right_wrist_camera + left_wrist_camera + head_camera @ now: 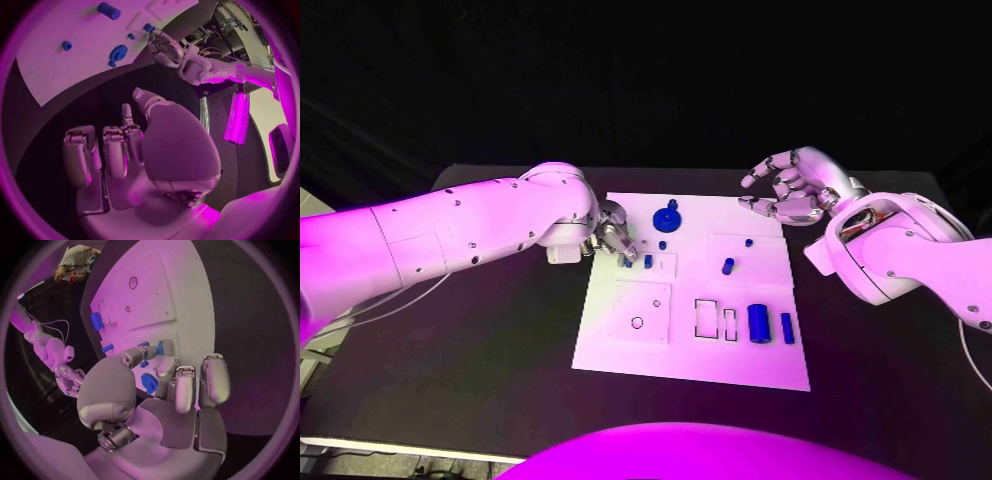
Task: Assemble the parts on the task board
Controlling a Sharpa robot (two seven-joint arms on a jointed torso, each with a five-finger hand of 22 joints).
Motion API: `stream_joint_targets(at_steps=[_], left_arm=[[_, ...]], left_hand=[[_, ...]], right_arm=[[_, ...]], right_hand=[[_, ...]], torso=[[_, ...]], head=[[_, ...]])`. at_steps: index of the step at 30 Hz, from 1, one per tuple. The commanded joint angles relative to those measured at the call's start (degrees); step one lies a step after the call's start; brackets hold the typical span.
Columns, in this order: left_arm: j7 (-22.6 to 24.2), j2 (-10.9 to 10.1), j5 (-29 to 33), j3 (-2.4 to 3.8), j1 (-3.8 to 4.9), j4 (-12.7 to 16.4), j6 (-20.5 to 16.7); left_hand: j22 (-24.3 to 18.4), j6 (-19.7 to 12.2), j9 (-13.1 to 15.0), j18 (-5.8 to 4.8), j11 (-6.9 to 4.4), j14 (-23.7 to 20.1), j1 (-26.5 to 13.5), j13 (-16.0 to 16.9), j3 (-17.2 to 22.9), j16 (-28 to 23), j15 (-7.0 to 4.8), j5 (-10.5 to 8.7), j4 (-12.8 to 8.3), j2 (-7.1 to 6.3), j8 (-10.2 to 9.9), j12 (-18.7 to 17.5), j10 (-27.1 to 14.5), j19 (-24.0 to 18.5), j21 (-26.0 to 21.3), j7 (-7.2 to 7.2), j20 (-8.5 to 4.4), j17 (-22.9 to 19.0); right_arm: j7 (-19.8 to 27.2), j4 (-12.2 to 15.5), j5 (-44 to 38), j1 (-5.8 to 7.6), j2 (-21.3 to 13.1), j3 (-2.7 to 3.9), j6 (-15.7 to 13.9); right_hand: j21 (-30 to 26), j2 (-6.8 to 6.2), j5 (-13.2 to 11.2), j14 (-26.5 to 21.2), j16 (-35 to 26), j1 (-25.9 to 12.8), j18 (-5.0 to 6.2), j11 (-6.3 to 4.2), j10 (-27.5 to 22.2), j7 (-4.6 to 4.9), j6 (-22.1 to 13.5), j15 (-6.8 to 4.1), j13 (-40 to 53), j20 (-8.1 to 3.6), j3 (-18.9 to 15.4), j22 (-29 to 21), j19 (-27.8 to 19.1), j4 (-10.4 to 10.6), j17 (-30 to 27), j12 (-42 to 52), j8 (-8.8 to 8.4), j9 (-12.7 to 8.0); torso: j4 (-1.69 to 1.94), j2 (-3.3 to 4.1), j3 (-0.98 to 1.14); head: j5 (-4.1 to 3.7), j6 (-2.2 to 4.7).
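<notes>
The task board is a white plate lying flat on the black table between the two hands, with small blue parts on it. The left hand holds its fingertips above the board by a small blue peg, and its wrist view shows the fingers bent down near a round blue part, but I cannot tell if it holds anything. The right hand hangs past the board's far corner, fingers curled in and holding nothing.

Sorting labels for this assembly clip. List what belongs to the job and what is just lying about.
Job: task board; blue cylinder; blue round part; small blue pegs; left hand over the board's edge; right hand, holding nothing.

Lying about: white cable on the black table.
</notes>
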Motion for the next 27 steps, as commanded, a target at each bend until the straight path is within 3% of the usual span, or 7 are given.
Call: stream_joint_targets(at_steps=[1, 14, 17, 21, 27], left_arm=[[-0.10, 0.38, 0.32, -0.02, -0.07, -0.28, 0.37], [-0.20, 0.52, -0.15, -0.02, -0.08, -0.35, 2.21], [-0.22, 0.39, -0.21, -0.03, -0.08, -0.33, 2.70], [-0.22, 0.14, -0.78, -0.03, -0.08, -0.28, 2.57], [-0.26, -0.42, -1.52, -0.01, -0.09, -0.23, 1.53]], left_hand=[[-0.08, 0.94, -0.06, -0.96, -0.18, 5.96, 0.62, -0.15, 8.24, 0.21, -0.54, 0.05, -8.47, 0.88, 0.00, -0.20, 0.08, 0.16, -0.15, -1.14, -0.39, 15.09], [-0.09, 0.80, -0.08, -0.97, -0.16, 5.96, 0.67, -0.13, 7.95, 0.21, -0.54, -0.19, -8.62, 0.78, 0.01, -0.24, 0.04, 0.17, -0.18, -1.12, -0.41, 15.09], [-0.38, 0.50, -0.05, -0.95, -0.08, 5.96, 0.46, 0.14, 5.31, 0.21, -0.43, -0.43, -7.92, 0.58, 0.25, -0.27, 0.18, -0.01, -0.48, -1.16, -0.32, 15.09], [-0.79, -0.05, -0.19, -0.89, -0.24, 5.96, -0.78, -0.04, -0.67, 0.21, -0.50, -0.60, -4.89, -0.06, 0.46, -0.65, 0.08, -0.13, -0.96, -1.48, -0.32, 15.09], [-1.33, 0.44, -1.59, -0.83, -0.20, 5.96, -3.27, -0.52, -12.58, 0.21, -0.53, -1.12, 3.13, -1.51, -0.31, -1.20, -0.74, -0.10, -1.56, -1.50, -0.42, 15.09]], right_arm=[[0.34, 0.13, -0.36, -0.03, -0.02, 0.02, 0.72], [0.29, 0.26, -0.37, -0.03, -0.10, 0.02, 0.90], [0.29, 0.27, -0.38, -0.03, -0.14, 0.02, 0.90], [0.31, 0.28, -0.38, -0.03, -0.17, 0.02, 0.87], [0.37, 0.25, -0.38, -0.03, -0.21, 0.02, 0.81]], right_hand=[[0.19, -0.09, 0.37, 5.79, -0.05, 0.63, -0.37, 0.27, 1.62, -0.11, -0.32, 0.35, 10.32, 0.29, 0.15, 15.08, 5.98, 0.26, 14.28, 0.11, 0.28, 0.06], [0.08, -0.11, 0.44, 5.78, -0.08, 0.77, -0.35, 0.26, 1.59, -0.11, -0.34, 0.35, 10.29, 0.29, 0.18, 15.05, 5.95, 0.21, 14.21, 0.07, 0.30, 0.06], [0.08, -0.11, 0.44, 5.78, -0.08, 0.77, -0.35, 0.26, 1.59, -0.11, -0.34, 0.35, 10.29, 0.29, 0.18, 15.05, 5.95, 0.21, 14.21, 0.07, 0.30, 0.06], [0.11, -0.13, 0.47, 5.78, -0.07, 0.80, -0.36, 0.27, 1.58, -0.10, -0.36, 0.35, 10.28, 0.29, 0.18, 15.06, 5.96, 0.21, 14.24, 0.06, 0.30, 0.05], [0.09, -0.17, 0.49, 5.78, -0.07, 0.79, -0.35, 0.28, 1.56, -0.08, -0.39, 0.35, 10.26, 0.29, 0.16, 15.05, 5.95, 0.24, 14.24, 0.02, 0.29, 0.05]], torso=[[-0.03, 0.02, -0.04], [0.04, -0.05, -0.04], [0.05, -0.07, -0.05], [0.05, -0.06, -0.04], [0.05, -0.04, -0.07]], head=[[-0.07, 0.00], [-0.31, -0.12], [-0.30, -0.20], [-0.34, -0.14], [-0.39, -0.02]])
